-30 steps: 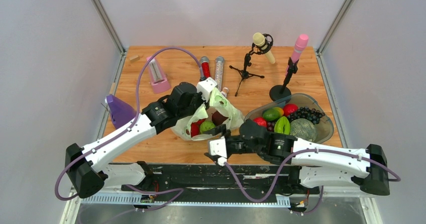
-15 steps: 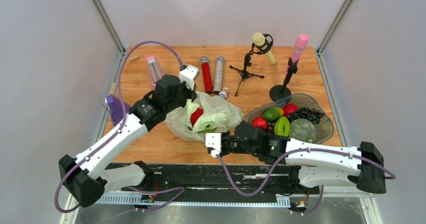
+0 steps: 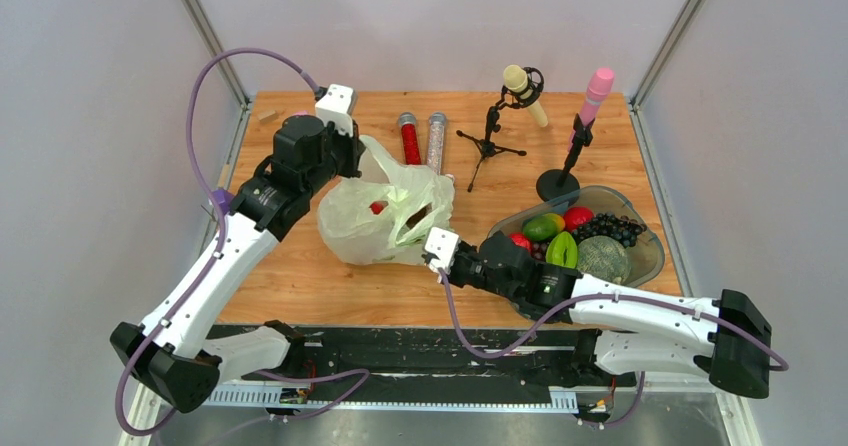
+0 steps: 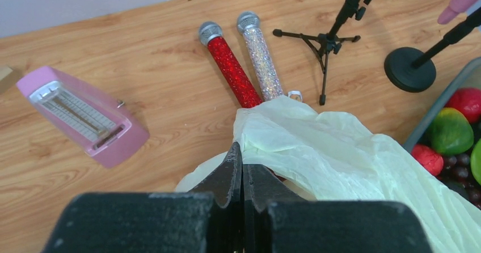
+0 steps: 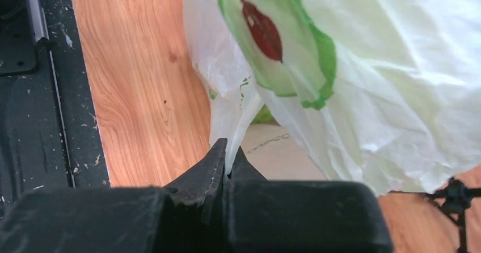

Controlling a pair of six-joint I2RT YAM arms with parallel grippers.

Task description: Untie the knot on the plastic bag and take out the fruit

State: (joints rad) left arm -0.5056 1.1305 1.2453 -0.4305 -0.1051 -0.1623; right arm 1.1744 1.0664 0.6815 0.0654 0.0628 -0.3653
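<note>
A pale green plastic bag (image 3: 385,216) lies stretched between both grippers on the wooden table. My left gripper (image 3: 357,156) is shut on the bag's back-left edge (image 4: 266,136) and holds it up. My right gripper (image 3: 431,258) is shut on a thin strip of the bag's near-right edge (image 5: 230,145). Through the bag's open mouth a red fruit (image 3: 377,207) shows. A patch of light green fruit (image 5: 262,116) shows through the film. The knot is not in view.
A grey bowl (image 3: 645,256) with several toy fruits sits right of the bag, close to my right arm. Red and silver microphones (image 3: 410,138) lie behind the bag, with two microphone stands (image 3: 490,136) farther right. A pink metronome (image 4: 85,117) and a purple object (image 3: 222,204) are at left.
My left gripper has pulled the bag's edge back and to the left, stretching the bag. My right gripper has shut on the bag's near edge and shifted forward.
</note>
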